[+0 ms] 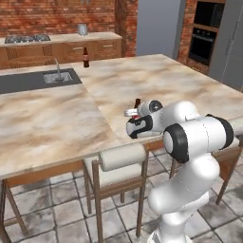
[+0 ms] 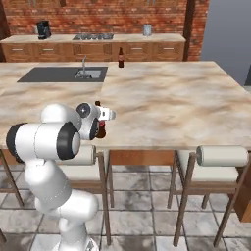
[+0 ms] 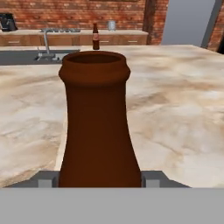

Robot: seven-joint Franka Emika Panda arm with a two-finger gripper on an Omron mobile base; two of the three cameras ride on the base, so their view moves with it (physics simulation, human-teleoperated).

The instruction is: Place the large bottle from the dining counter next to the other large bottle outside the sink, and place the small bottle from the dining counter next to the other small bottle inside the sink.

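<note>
fingers (image 3: 99, 183) clamped on brown bottle (image 3: 97, 122), upright at near edge of dining counter (image 1: 57, 123); second bottle (image 1: 86, 57) far off, right of sink (image 1: 56, 77).

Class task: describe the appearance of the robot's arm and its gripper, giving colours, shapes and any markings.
The arm is made of glossy white, rounded segments with dark bands at the joints. The gripper has a white hand with a dark face and small grey finger tips. No cables or markings are discernible.
</note>
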